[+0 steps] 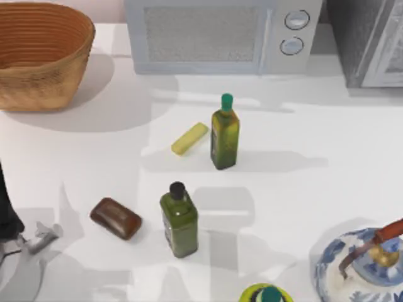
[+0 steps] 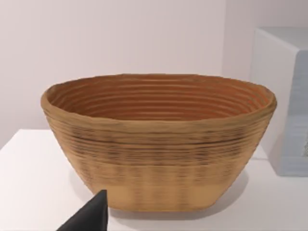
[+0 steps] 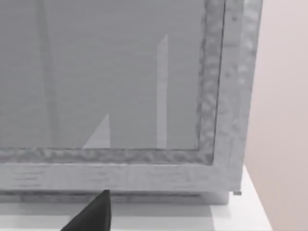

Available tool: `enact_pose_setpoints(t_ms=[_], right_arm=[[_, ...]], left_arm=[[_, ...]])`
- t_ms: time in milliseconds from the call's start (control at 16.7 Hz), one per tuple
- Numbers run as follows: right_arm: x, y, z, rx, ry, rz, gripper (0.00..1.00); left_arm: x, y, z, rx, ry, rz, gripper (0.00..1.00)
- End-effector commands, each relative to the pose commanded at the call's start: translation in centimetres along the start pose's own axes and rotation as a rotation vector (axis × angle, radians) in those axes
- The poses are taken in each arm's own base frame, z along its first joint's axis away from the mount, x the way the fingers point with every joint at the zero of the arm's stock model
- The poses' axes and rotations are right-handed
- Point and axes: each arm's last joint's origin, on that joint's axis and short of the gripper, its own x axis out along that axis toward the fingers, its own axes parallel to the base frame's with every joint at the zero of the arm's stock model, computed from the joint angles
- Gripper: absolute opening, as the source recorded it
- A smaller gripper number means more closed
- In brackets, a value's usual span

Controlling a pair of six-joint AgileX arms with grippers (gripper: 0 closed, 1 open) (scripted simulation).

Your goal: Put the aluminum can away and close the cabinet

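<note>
The cabinet (image 1: 356, 41) sits at the upper right of the top view, cut off by the frame edge, with its dark speckled side towards the microwave (image 1: 217, 34) and its pale framed door panel at the far right. In the right wrist view the cabinet (image 3: 120, 82) is close ahead. A flat grey panel sits inside a speckled frame, standing on the white tabletop (image 3: 159, 216) with a pinkish wall beside it. A dark tip of the right pincer (image 3: 94, 215) pokes in at the lower edge, and I cannot tell whether it is released or clenched.

The left arm (image 1: 6, 207) is a dark shape at the left edge of the top view, low down. In the left wrist view the left pincer (image 2: 91, 217) points at a woven basket (image 2: 159, 144), and I cannot tell whether it is released or clenched. In the top view the basket (image 1: 38, 56) is in the upper left corner.

On the tabletop (image 1: 302, 189), a green bottle (image 1: 225, 133) with a green cap stands at centre, with a yellow bar (image 1: 189, 139) just beside it on its left. A second green bottle (image 1: 179, 220), black-capped, stands lower down, with a brown block (image 1: 116, 218) to its left and apart from it. A blue-and-white teapot (image 1: 359, 270) fills the lower right corner. A yellow-green round thing (image 1: 267, 293) with a teal middle shows at the bottom edge, too cut off to identify.
</note>
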Motion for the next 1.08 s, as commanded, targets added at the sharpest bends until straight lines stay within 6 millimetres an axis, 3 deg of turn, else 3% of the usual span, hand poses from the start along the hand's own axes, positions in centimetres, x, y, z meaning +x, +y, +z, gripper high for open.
enact_pose_setpoints(t_ms=[240, 420, 720, 900, 1080], right_arm=[[1.1, -2.4, 2.4, -0.021, -0.004, 0.0, 1.0], [2.2, -5.0, 6.1, -0.02, 0.001, -0.004, 1.0], [3.2, -7.5, 15.9, 0.006, 0.014, -0.007, 1.0], [2.9, -6.6, 22.7, 0.02, 0.017, -0.003, 1.0], [1.8, -4.2, 28.6, 0.025, 0.015, 0.001, 1.0]], left_arm=[[0.0, 0.0, 0.0, 0.0, 0.0, 0.0, 1.0], [0.0, 0.0, 0.0, 0.0, 0.0, 0.0, 1.0], [0.0, 0.0, 0.0, 0.0, 0.0, 0.0, 1.0], [0.0, 0.0, 0.0, 0.0, 0.0, 0.0, 1.0], [0.0, 0.0, 0.0, 0.0, 0.0, 0.0, 1.0]])
